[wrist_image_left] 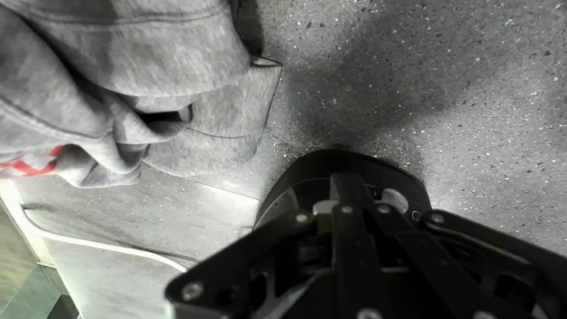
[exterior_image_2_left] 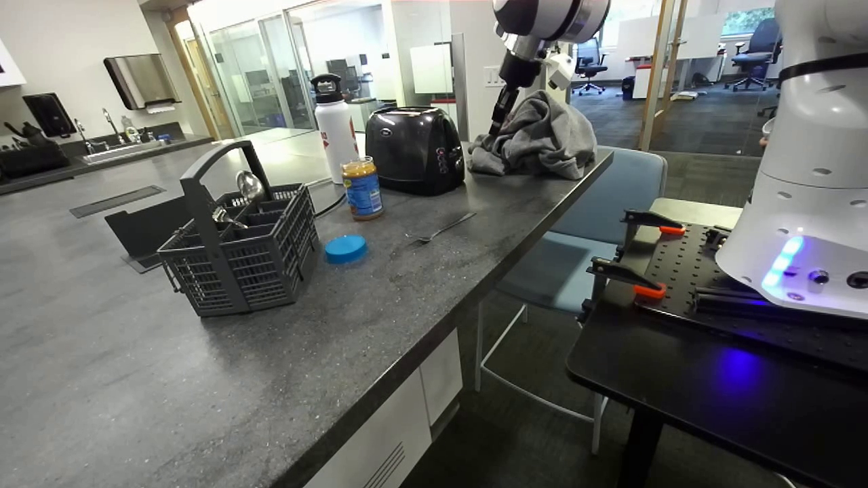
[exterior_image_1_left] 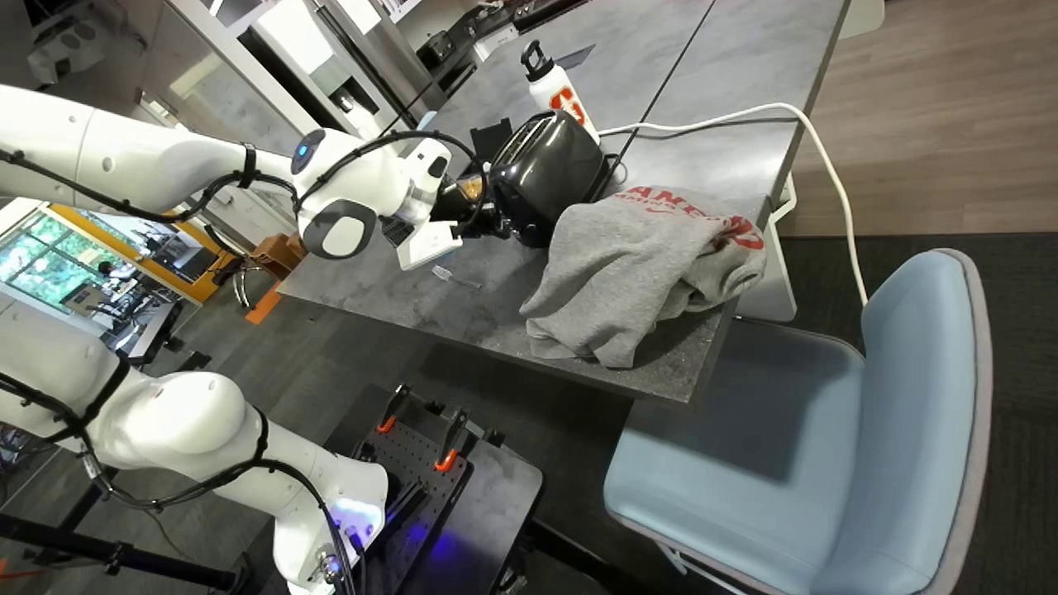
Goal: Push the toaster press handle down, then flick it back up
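The black toaster (exterior_image_1_left: 555, 169) stands upright on the grey table; it also shows in an exterior view (exterior_image_2_left: 410, 149) and the wrist view (wrist_image_left: 292, 195). My gripper (exterior_image_1_left: 502, 230) is at the toaster's control end, pointing mostly down, and shows in an exterior view too (exterior_image_2_left: 494, 129). In the wrist view my fingers (wrist_image_left: 347, 179) are together and empty, in front of the toaster's end wall. A light-topped piece (wrist_image_left: 324, 207) behind the fingers may be the press handle; the fingers mostly cover it. A round dial (wrist_image_left: 394, 200) sits beside it. I cannot tell whether the fingertips touch.
A grey sweatshirt (exterior_image_1_left: 645, 264) lies beside the toaster. A white bottle (exterior_image_2_left: 336, 132), a peanut butter jar (exterior_image_2_left: 363, 193), a blue lid (exterior_image_2_left: 346, 249), a fork (exterior_image_2_left: 441, 230) and a cutlery basket (exterior_image_2_left: 251, 264) stand or lie on the table. A white cable (exterior_image_1_left: 727, 120) crosses it.
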`<state>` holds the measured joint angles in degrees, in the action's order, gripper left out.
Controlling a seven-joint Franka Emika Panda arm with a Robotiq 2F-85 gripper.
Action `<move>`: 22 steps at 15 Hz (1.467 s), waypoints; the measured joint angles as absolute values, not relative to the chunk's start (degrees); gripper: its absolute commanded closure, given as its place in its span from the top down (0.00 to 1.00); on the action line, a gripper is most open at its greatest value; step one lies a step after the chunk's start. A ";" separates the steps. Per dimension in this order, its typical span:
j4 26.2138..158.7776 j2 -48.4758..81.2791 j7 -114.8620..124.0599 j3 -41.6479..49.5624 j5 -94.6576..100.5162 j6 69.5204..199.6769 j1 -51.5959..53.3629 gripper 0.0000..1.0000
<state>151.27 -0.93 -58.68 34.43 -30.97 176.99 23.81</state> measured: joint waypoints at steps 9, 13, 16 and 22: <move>141.04 12.27 -68.61 27.38 -47.60 175.84 21.04 0.00; 138.56 17.03 -70.51 22.82 -51.35 175.83 18.08 0.01; 138.38 17.19 -70.51 22.76 -51.35 175.83 17.83 0.00; 138.39 17.40 -70.51 22.51 -51.33 175.83 17.83 0.00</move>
